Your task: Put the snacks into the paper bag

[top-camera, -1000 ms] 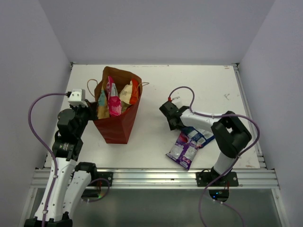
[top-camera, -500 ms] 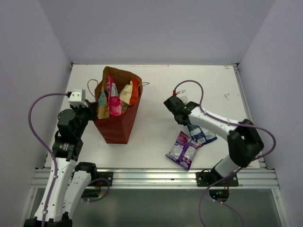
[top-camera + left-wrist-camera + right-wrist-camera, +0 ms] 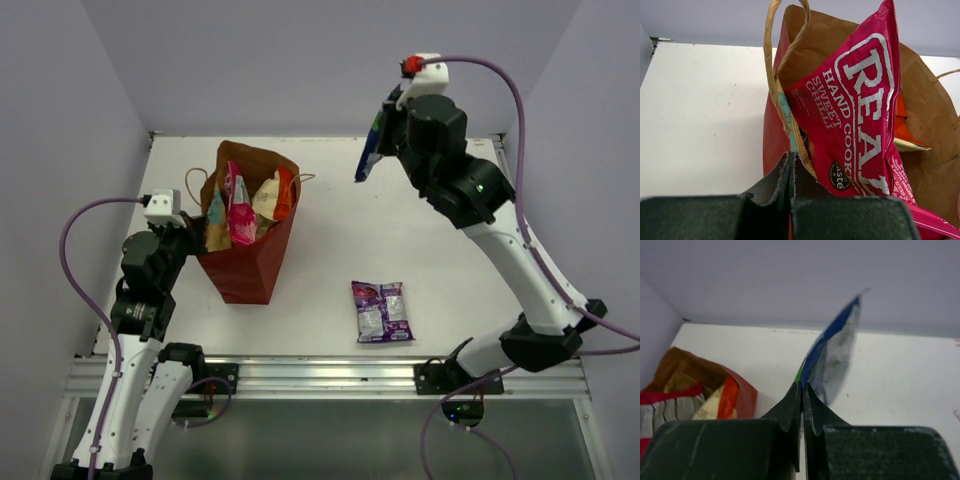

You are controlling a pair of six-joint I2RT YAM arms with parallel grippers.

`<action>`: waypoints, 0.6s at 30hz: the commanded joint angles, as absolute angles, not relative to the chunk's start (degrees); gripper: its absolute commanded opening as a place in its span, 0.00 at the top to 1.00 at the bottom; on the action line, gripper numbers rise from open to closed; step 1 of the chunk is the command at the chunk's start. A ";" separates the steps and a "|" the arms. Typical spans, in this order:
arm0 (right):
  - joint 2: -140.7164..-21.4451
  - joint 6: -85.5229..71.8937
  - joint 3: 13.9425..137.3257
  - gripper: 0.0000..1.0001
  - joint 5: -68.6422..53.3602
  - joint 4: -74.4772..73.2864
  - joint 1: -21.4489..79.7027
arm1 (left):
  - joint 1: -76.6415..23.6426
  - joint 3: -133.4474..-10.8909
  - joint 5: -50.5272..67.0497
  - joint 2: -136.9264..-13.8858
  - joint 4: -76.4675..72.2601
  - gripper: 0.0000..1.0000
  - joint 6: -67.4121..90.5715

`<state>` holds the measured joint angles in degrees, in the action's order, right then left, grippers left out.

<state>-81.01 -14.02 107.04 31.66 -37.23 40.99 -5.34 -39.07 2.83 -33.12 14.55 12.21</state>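
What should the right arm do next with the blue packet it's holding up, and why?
Probably swing left toward the open mouth of the paper bag. The right pincer is shut on the blue-white packet, high above the table and right of the bag, while the left pincer grips the bag's rim.

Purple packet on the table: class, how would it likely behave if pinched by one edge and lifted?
Probably light: the similar blue packet is held by one pinched edge in the right gripper. Likely floppy, since the purple packet lies flat and creased. Its glossy skin may slide if pushed.
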 commanded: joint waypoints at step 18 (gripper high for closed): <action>-107.22 -12.30 133.68 1.00 8.80 -30.06 43.06 | -5.89 -38.94 4.13 -32.87 12.31 1.00 10.99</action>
